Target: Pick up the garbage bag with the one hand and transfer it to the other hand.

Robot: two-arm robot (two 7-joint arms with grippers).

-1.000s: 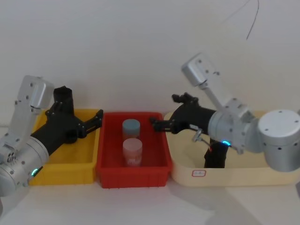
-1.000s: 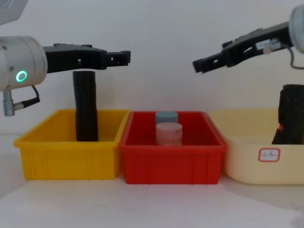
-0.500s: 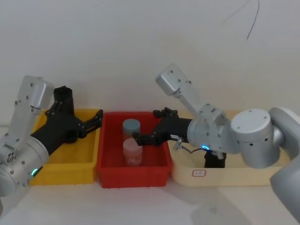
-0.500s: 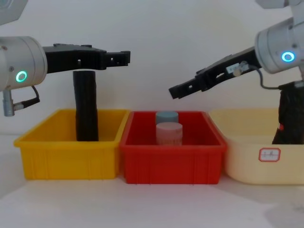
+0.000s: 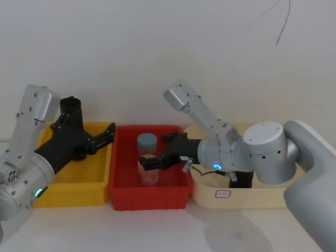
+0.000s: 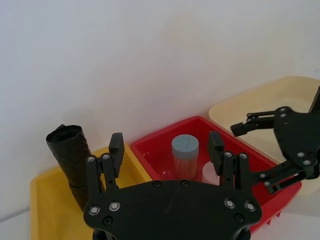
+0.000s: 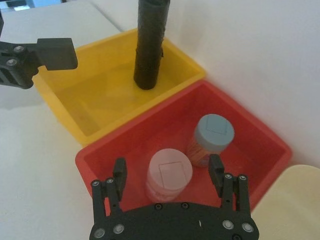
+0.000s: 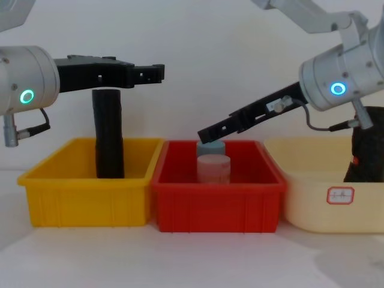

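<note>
Garbage bag (image 8: 367, 150) upright, yellow bin, left: likely light, soft, slippery; pinch mid-roll. Right gripper (image 8: 205, 132) over red bin (image 8: 216, 204), left gripper (image 8: 156, 72) at yellow bin (image 8: 84, 198) right edge; both fingers spread, empty.

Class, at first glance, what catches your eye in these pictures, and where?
A yellow bin, red bin and cream bin stand in a row. The open right gripper slants over the red bin's pink-lidded jar; the open left gripper hovers over the yellow bin near its black roll.
</note>
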